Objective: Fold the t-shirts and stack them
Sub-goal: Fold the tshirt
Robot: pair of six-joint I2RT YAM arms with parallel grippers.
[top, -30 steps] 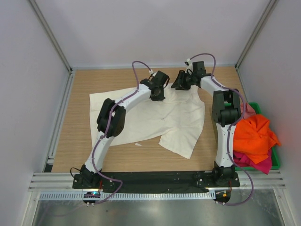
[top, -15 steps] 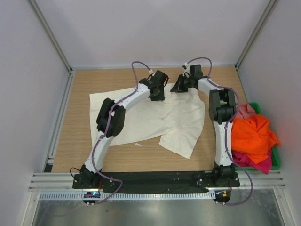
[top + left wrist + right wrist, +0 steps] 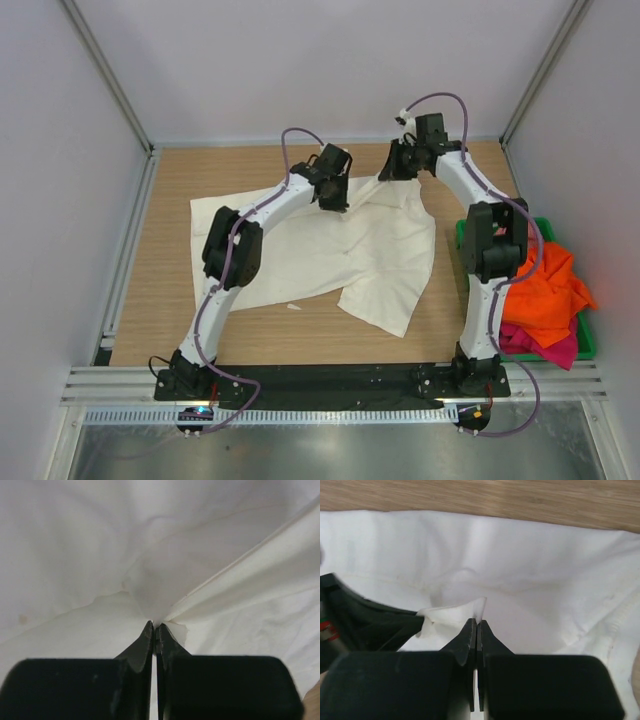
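Observation:
A large cream-white t-shirt [image 3: 300,245] lies spread on the wooden table. My left gripper [image 3: 335,195] is shut on a pinch of its cloth short of the far edge; the wrist view shows the cloth [image 3: 150,555] drawn into the closed tips [image 3: 155,626]. My right gripper [image 3: 392,170] is shut on cloth inside the shirt's far right edge, lifting it a little; a small flap of cloth [image 3: 452,612] sticks out at its tips [image 3: 477,622]. Orange [image 3: 540,290], pink [image 3: 528,238] and magenta [image 3: 545,345] t-shirts are heaped at the right.
A green plastic bin [image 3: 585,340] at the right edge holds the coloured heap. Bare wooden table [image 3: 170,190] shows left of and beyond the white shirt. White walls with metal posts close in the back and sides.
My right gripper has moved a little right and back with a pinch of the shirt, raising the cloth there. The right arm's elbow has swung right over the bin. The left gripper has hardly moved.

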